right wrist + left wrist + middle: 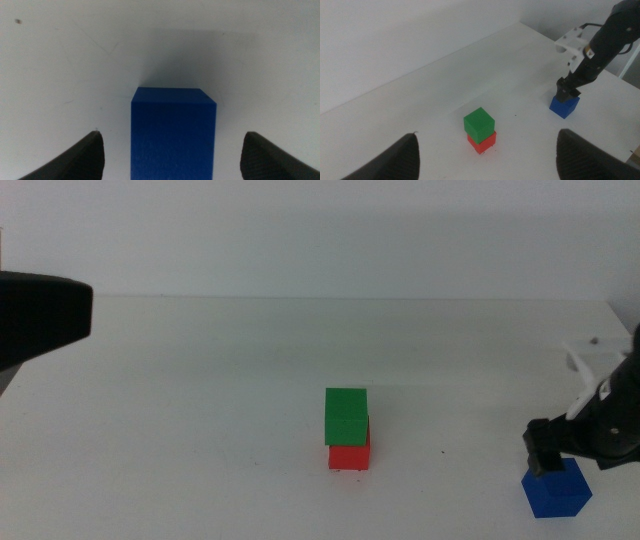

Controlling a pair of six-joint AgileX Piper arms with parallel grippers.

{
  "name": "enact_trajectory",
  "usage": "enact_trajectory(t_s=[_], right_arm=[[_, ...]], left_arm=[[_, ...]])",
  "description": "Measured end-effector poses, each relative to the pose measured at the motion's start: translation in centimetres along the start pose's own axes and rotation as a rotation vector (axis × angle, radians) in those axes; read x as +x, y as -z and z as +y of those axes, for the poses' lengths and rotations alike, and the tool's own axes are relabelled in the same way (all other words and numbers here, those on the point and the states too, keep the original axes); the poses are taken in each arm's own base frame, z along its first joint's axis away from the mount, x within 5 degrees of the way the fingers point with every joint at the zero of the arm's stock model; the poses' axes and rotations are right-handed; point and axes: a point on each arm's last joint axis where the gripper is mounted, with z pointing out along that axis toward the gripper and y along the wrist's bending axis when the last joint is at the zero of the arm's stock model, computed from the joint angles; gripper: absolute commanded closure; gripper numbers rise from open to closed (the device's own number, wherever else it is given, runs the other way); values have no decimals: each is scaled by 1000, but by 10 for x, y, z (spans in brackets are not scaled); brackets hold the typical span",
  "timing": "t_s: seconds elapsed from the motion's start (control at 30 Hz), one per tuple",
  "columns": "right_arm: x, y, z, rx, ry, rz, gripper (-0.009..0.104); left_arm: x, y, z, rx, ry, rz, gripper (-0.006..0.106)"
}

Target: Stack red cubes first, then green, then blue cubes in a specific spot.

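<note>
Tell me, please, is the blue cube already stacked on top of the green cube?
No, the blue cube sits on the table under the open right gripper, apart from the green cube.

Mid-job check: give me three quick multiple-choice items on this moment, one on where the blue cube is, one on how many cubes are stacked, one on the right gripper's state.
1. Where is the blue cube?
A. On the table, apart from the stack
B. On top of the green cube
C. Under the red cube

2. How many cubes are stacked?
A. None
B. Two
C. Three

3. The right gripper is:
A. Shut on the green cube
B. Open, its jaws either side of the blue cube
C. Out of view

Answers: 1 A, it sits alone on the table. 2 B, the green cube is on the red cube. 3 B, the right wrist view shows gaps beside the cube.
</note>
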Motion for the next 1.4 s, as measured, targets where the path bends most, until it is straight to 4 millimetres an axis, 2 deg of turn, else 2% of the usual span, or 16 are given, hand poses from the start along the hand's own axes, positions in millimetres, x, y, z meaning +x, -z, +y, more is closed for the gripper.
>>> enact_trajectory(t_s=[0.23, 0.3, 0.37, 0.57, 0.6, 0.67, 0.77, 0.93, 1.03, 1.13, 1.4], right_arm=[[-4, -29, 2, 12, 7, 70, 3], [-4, -36, 3, 15, 7, 93, 8], [-5, -43, 3, 18, 4, 111, 20], [-7, -51, 3, 28, -24, 128, 85], [-8, -48, 4, 34, -25, 135, 90], [-11, -37, 8, 59, -12, 134, 91], [-23, -4, 25, 105, -6, 81, 91], [-53, 71, 78, 70, -28, -71, 91], [-68, 95, 117, 3, -6, -150, 91], [-76, 101, 145, -55, 4, -170, 91], [-84, 98, 206, -113, 7, -193, 91]], left_arm=[[0, 0, 0, 0, 0, 0, 8], [0, 0, 0, 0, 0, 0, 8], [0, 0, 0, 0, 0, 0, 8], [0, 0, 0, 0, 0, 0, 8], [0, 0, 0, 0, 0, 0, 8], [0, 0, 0, 0, 0, 0, 8], [0, 0, 0, 0, 0, 0, 8], [0, 0, 0, 0, 0, 0, 8], [0, 0, 0, 0, 0, 0, 8], [0, 0, 0, 0, 0, 0, 8], [0, 0, 0, 0, 0, 0, 8]])
